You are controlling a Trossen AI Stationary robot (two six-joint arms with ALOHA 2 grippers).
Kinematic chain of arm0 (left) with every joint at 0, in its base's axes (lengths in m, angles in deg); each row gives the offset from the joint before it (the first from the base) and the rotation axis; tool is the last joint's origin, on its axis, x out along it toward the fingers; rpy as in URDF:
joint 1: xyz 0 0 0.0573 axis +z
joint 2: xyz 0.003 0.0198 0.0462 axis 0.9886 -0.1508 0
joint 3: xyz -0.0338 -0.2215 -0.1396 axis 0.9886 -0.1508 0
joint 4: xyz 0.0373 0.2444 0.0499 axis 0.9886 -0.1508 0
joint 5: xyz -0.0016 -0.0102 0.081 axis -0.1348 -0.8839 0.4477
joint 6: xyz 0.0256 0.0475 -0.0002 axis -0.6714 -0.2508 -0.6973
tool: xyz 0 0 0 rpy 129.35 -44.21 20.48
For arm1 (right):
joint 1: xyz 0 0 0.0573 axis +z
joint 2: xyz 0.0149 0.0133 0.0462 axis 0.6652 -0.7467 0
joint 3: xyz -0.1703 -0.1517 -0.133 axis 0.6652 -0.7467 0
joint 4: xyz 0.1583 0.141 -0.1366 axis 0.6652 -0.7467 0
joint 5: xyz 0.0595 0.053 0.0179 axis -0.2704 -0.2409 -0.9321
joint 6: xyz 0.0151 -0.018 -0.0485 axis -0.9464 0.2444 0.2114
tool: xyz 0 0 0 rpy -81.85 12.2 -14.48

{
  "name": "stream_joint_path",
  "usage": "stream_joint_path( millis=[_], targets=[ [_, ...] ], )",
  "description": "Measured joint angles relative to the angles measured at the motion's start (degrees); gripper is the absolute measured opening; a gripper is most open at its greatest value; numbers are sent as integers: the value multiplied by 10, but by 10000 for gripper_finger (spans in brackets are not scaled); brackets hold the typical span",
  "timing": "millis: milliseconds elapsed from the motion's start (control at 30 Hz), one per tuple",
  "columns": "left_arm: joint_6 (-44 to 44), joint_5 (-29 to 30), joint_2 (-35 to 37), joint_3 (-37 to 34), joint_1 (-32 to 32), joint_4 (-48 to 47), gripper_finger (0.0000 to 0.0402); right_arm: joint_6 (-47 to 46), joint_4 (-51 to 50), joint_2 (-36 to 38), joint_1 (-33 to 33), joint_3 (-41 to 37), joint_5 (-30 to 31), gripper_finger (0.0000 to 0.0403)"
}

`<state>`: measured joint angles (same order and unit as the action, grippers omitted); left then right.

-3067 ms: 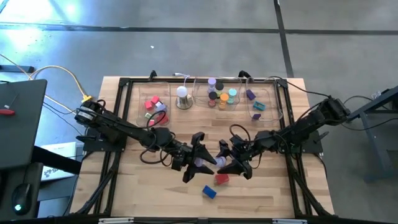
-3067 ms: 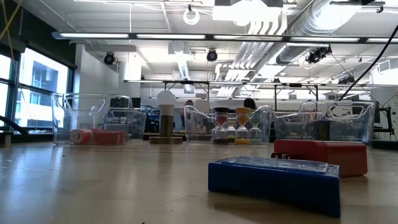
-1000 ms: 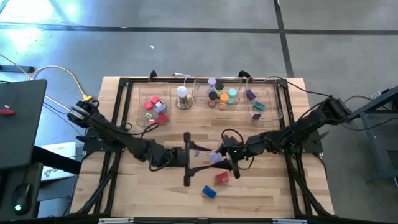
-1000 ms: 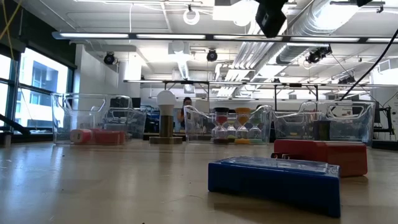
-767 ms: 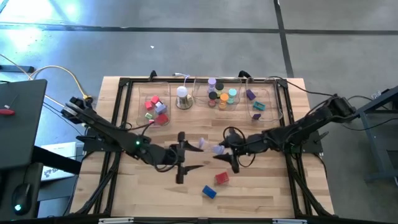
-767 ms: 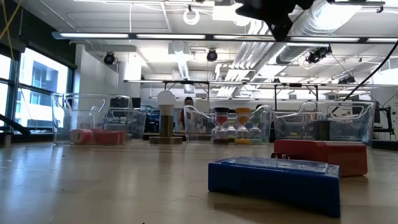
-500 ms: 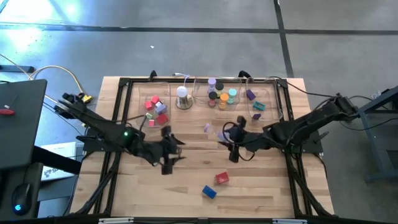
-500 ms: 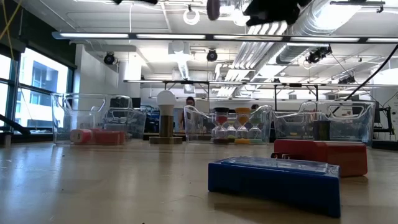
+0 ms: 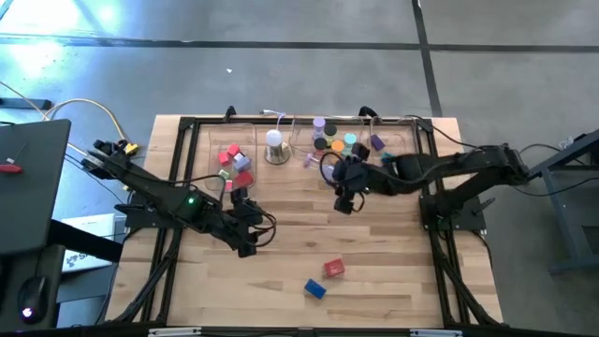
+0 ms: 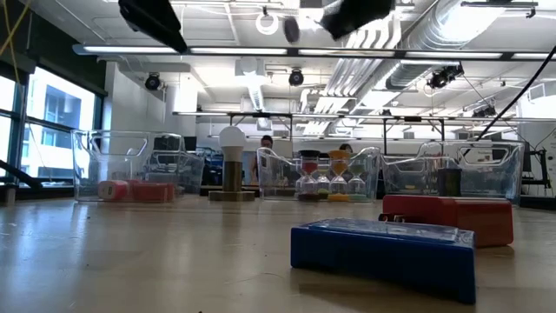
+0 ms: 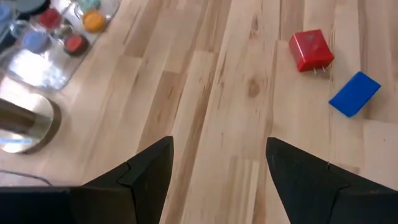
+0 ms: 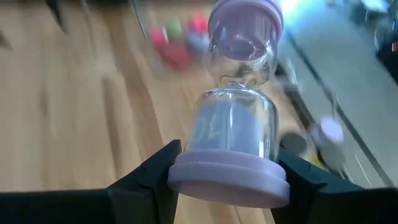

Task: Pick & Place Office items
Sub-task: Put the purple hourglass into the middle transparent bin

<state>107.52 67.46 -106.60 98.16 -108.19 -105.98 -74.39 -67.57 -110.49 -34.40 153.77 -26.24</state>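
Observation:
My right gripper (image 9: pixel 329 170) is shut on a lilac sand timer (image 12: pixel 235 106), one of the office items, and holds it in the air just in front of the middle clear tray (image 9: pixel 335 148). The timer (image 9: pixel 312 161) shows as a small lilac piece beside the fingers. My left gripper (image 9: pixel 249 241) hangs open over the table's left middle, nothing between its fingers (image 11: pixel 149 168). A red block (image 9: pixel 333 269) and a blue block (image 9: pixel 314 288) lie flat on the wood near the front edge. Other coloured pieces sit in the trays at the back. My right gripper pinches the timer's near lilac end cap (image 12: pixel 227 179) between its two fingers, one on each side. The fingers come from the table's right, slanting downward. The timer sticks out ahead of them, its glass and far cap (image 12: pixel 245 18) free, lifted clear of table and trays.
Three clear trays line the far edge: left (image 9: pixel 229 161), middle, right (image 9: pixel 388 157). A white dome on a metal base (image 9: pixel 274 145) stands between the left and middle trays. A black frame (image 9: pixel 187 126) borders the table. Bare wood lies between the arms.
My right gripper has carried the lilac timer from the table's middle toward the far edge, up to the middle tray, turning as it went. My left gripper has drawn back toward the table's left edge, tipped downward, and stayed open.

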Motion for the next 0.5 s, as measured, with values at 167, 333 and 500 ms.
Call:
stream_joint_path(
  millis=[167, 333, 500],
  targets=[
    [26, -4, -5, -8, -3, 0, 247, 1, -94, -21, -66, 24, -15, 177],
    [49, -5, -12, -24, -3, 3, 247, -23, -187, -35, -133, 26, -36, 178],
    [75, -5, -12, -47, -4, 4, 247, -37, -272, -36, -190, 26, -41, 177]
  ],
)
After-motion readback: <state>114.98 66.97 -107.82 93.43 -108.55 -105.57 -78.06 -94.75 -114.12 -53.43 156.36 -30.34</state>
